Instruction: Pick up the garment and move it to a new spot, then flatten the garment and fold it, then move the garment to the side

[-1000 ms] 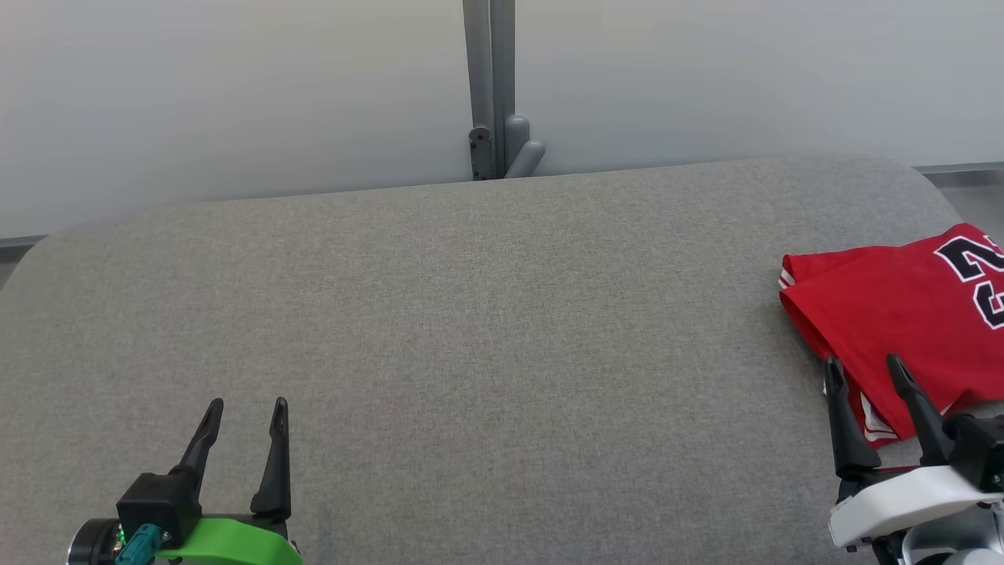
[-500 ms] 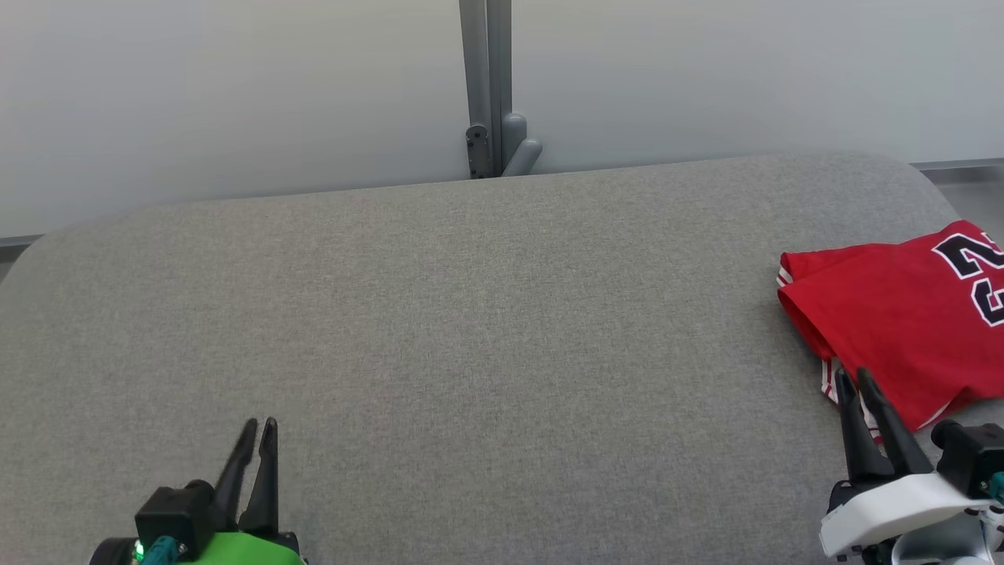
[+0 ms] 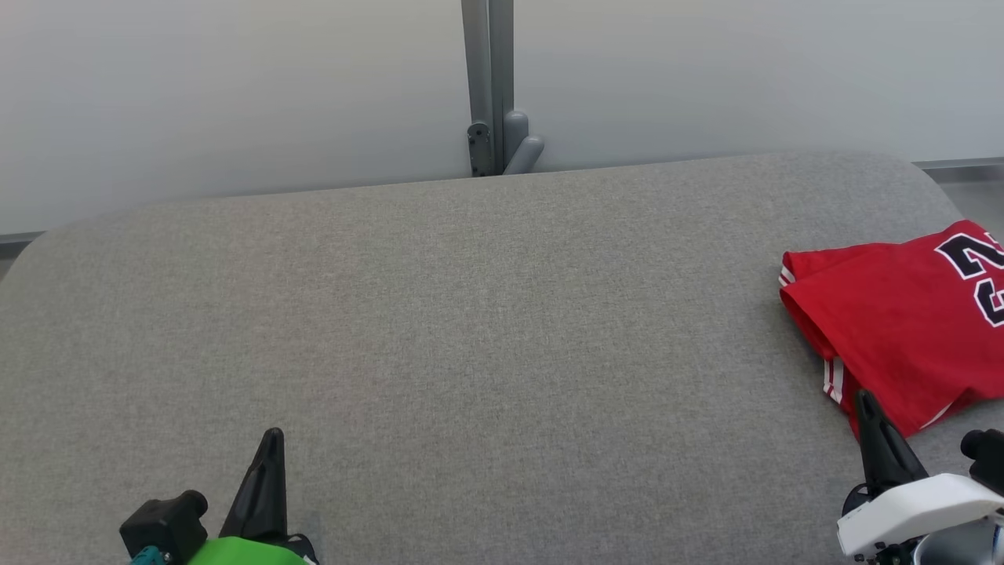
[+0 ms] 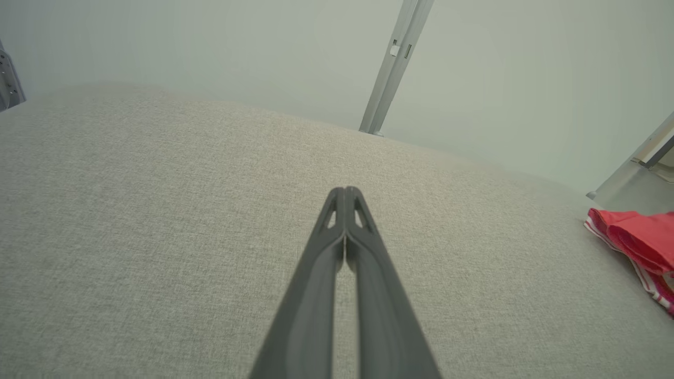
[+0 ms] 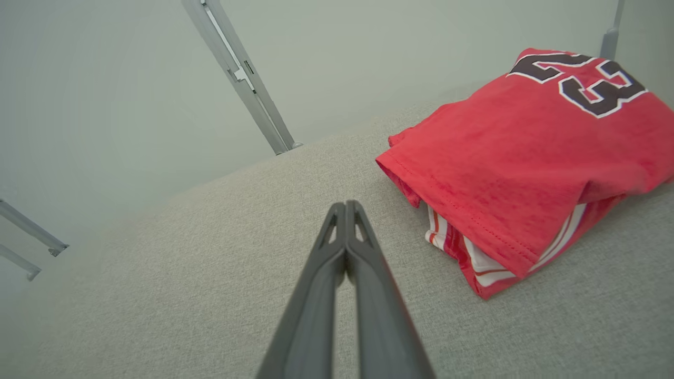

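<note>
Closing stage of the task, read from left to right. The left gripper point(image 3: 271, 436) is shown low over the grey padded table point(image 3: 471, 314), its two fingers pressed together along their length and nothing held between them. Ahead of and to the right of these fingers a wide bare stretch of table is seen, bounded at the far side by a rounded edge, beyond which a pale wall and an upright grey post point(image 3: 488, 86) stand. The right gripper point(image 3: 863, 397) is likewise shown with its fingers closed on nothing, the tips just short of the garment's near hem; contact cannot be told from the head view, but a gap is seen in the right wrist view. The red garment point(image 3: 894, 322) lies folded just ahead of and to the right of the right fingers, with its striped trim turned toward them and a dark number on its top. It is placed near the table's right edge. The move to the side is judged done or nearly so. Nothing further is called for except lifting both arms clear without catching the hem, for which ample room is offered leftward.
</note>
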Available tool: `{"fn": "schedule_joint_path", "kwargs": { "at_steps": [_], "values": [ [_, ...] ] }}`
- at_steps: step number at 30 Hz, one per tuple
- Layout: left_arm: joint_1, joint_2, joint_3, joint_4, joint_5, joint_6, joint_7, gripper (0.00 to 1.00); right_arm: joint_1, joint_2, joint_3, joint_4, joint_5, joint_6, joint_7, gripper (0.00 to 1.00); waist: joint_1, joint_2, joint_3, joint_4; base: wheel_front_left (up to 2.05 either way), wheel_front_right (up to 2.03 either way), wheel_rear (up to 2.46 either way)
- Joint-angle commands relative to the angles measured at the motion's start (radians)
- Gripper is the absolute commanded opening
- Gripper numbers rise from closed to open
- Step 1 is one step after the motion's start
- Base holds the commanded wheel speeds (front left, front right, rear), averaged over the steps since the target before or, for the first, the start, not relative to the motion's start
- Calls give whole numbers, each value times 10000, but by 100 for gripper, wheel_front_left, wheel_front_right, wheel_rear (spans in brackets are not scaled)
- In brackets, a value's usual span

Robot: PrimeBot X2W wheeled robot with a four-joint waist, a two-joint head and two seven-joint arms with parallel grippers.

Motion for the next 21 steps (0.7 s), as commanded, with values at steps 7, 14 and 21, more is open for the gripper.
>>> {"fn": "schedule_joint_path", "kwargs": {
  "at_steps": [7, 14, 21],
  "values": [
    [21, -122, 99, -333, -1155, -165, -38, 0, -312, -40, -319, 19, 1356, -2, 441, 0, 0, 0, 19, 17, 0, 0, 0],
    [83, -267, 116, -467, -2098, -295, -53, 0, -396, -16, -556, 143, 2454, -3, 834, 0, 0, 0, 38, 34, 0, 0, 0],
    [153, -429, 133, -602, -3106, -435, -71, 0, -487, 21, -816, 280, 3597, -3, 1259, 0, 0, 0, 59, 54, 0, 0, 0]
  ]
}}
